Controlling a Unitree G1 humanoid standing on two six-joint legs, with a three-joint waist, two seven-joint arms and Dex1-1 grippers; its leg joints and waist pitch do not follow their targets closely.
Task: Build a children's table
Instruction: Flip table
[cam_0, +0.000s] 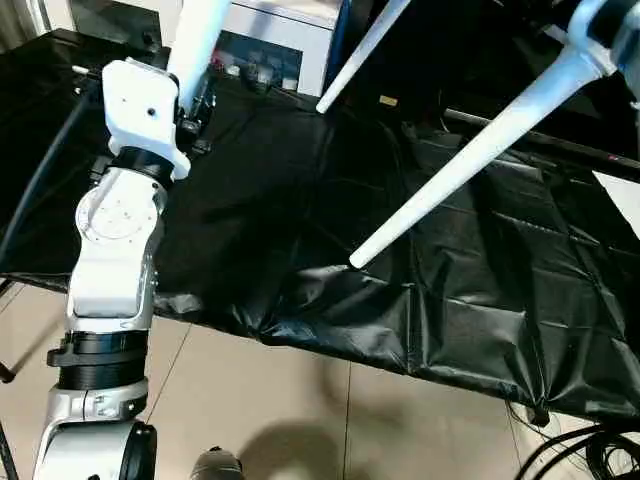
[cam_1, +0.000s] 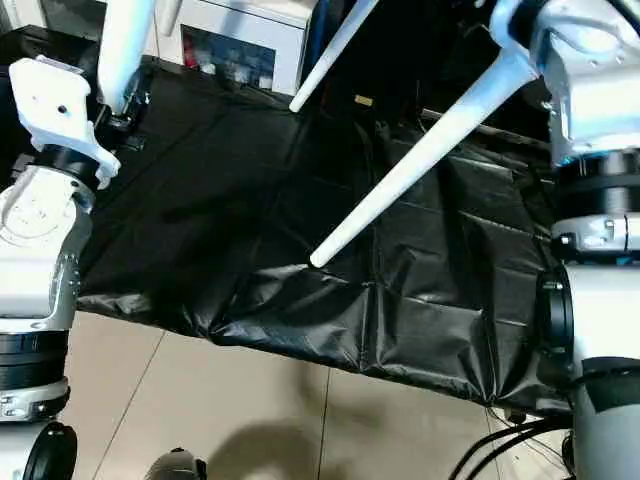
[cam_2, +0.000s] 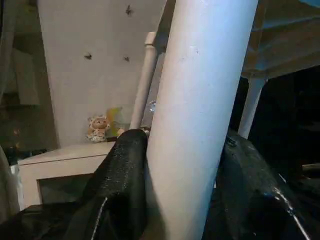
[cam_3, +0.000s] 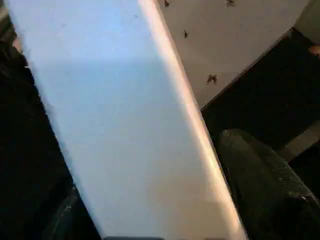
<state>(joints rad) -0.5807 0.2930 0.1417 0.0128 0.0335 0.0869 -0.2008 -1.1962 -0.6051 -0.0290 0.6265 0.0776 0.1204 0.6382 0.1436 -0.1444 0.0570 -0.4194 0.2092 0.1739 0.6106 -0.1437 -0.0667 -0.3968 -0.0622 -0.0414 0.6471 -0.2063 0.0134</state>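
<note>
Silver forearm segments of the left arm (cam_0: 105, 300) occupy the nearest ground, above pale floor tiles (cam_0: 300, 410). Beyond them a black sheet (cam_0: 460, 300) covers the work surface, creased and hanging over its near edge. Left gripper (cam_2: 182, 175): both black fingers (cam_2: 122, 185) press against opposite sides of a white tapered leg (cam_2: 200, 100), which stands nearly upright between them; this gripper is clamped on that leg. Right arm (cam_1: 600, 250): its gripper (cam_3: 150, 210) has a broad white leg surface (cam_3: 115, 125) lying between its fingers, with one black finger (cam_3: 260, 185) beside the leg; whether the jaws grip it or stand loose cannot be told. A long leg (cam_0: 470, 160) slants down from the right wrist, its narrow tip above the sheet. Another leg (cam_0: 360, 55) slants farther back. Behind stands a white cabinet (cam_0: 280, 45).
</note>
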